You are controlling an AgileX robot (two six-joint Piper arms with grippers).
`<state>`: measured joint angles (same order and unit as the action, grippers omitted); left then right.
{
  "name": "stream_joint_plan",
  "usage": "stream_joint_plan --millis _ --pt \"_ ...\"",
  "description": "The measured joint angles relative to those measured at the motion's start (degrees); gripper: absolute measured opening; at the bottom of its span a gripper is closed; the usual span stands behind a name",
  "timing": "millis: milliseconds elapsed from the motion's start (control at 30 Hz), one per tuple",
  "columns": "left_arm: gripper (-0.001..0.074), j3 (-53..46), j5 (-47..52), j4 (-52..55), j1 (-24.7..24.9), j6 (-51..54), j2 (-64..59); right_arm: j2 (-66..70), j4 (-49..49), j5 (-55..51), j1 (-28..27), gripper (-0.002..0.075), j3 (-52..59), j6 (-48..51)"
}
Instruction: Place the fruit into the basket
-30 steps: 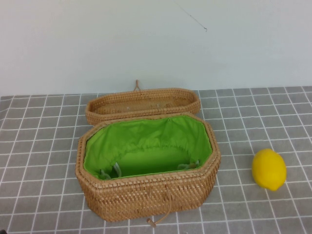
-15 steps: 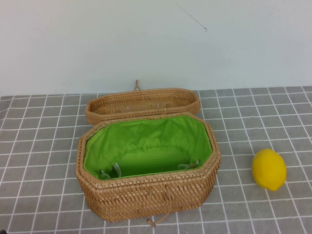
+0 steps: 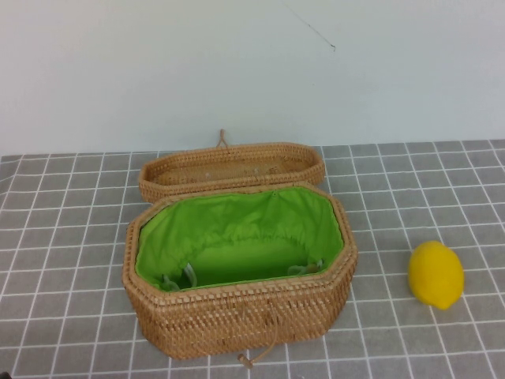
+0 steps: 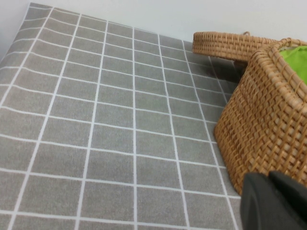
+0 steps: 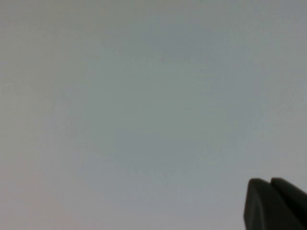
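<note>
High view shows the basket (image 3: 237, 268) standing open on the worktop (image 3: 71, 237), its bright green lining bare: I see no fruit inside, only fabric folds and small ties at the near corners. Its shallow woven lid (image 3: 231, 170) lies just behind it, touching or nearly touching the rear rim, also with nothing in it. A small toggle clasp (image 3: 246, 361) hangs from the basket's near wall. The lemon (image 3: 435, 274) rests on the worktop to the right of the basket, apart from it, with its pointed tip toward the near edge. Neither of my arms appears in this view. My left wrist view gives the basket's woven side wall and a strip of green lining, the lid beyond it, and a dark corner of my left end effector (image 4: 273, 201) low beside the basket; I cannot tell whether it is released or clenched. My right wrist view shows only blank pale wall and a dark corner of my right end effector (image 5: 276, 203), its state likewise unclear. Grey cloth with a white grid covers the worktop, and a plain pale wall rises behind.
</note>
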<state>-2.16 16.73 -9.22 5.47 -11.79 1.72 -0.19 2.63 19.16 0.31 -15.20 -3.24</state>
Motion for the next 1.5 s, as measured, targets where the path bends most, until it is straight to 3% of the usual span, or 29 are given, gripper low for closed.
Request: stream_joint_plan --millis 267,533,667,733,933,1067,1267,1400,1500 --pt "0.0001 0.0 0.0 0.0 0.0 0.0 0.0 5.4 -3.0 -32.1 0.0 -0.0002 -17.5 -0.1" --pt "0.0001 0.0 0.0 0.0 0.0 0.0 0.0 24.0 -13.5 -57.8 0.0 -0.0002 -38.2 0.4" --pt "0.0001 0.0 0.0 0.0 0.0 0.0 0.0 32.9 -19.8 -69.4 0.0 -0.0002 -46.5 8.2" --pt "0.0001 0.0 0.0 0.0 0.0 0.0 0.0 36.1 -21.7 -70.0 0.0 -0.0002 -48.6 12.1" --pt "0.0001 0.0 0.0 0.0 0.0 0.0 0.0 42.0 -33.3 -66.1 0.0 -0.0002 -48.7 12.1" --pt "0.0001 0.0 0.0 0.0 0.0 0.0 0.0 45.7 -34.9 -67.6 0.0 -0.0002 -48.7 12.7" --pt "0.0001 0.0 0.0 0.0 0.0 0.0 0.0 53.1 -45.2 -74.3 0.0 0.0005 -48.7 24.5" --pt "0.0001 0.0 0.0 0.0 0.0 0.0 0.0 57.4 -43.9 -75.1 1.5 0.0005 -48.7 22.6" --pt "0.0001 0.0 0.0 0.0 0.0 0.0 0.0 59.8 -37.5 -73.7 5.0 0.0006 -48.7 18.6"
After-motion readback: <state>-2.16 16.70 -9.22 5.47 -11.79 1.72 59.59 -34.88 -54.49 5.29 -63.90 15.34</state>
